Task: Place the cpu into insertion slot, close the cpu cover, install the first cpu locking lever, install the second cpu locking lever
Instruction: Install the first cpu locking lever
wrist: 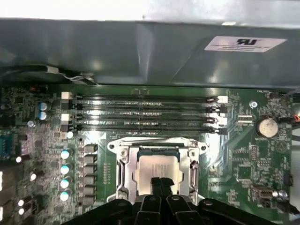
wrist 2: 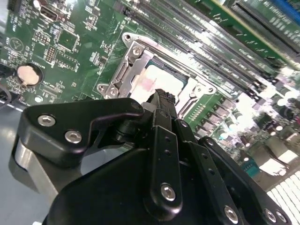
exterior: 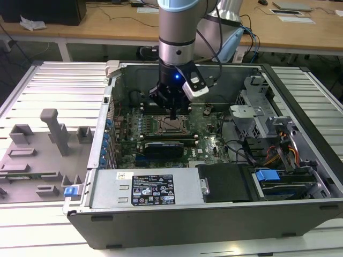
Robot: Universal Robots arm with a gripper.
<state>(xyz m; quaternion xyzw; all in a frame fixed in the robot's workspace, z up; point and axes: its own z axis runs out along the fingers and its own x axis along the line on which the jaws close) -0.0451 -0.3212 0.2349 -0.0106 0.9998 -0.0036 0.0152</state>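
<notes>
Ribbed aluminium: the bench (exterior: pixel 53 80) is slatted metal, with wooden desks (exterior: pixel 107 24) behind it.
Grey jig: a plastic fixture tray (exterior: pixel 37 155) sits at the exterior view's left, just beside the case.
Case: open PC chassis (exterior: pixel 214 214) lying on its side, green board (exterior: pixel 206 139) exposed.
Arm: comes straight down into the case, wrist vertical, blue light glowing.
Gripper (exterior: pixel 172 115): fingers pinched together into one narrow tip, nothing between them, hanging right over the chip.
cpu (wrist: pixel 157 169): seated flat in the slot (wrist 2: pixel 140 58), silvery top showing.
Cover (wrist: pixel 123 161): frame lies down around the chip.
Memory slots (wrist: pixel 145 112): long black rows just beside the socket.
</notes>
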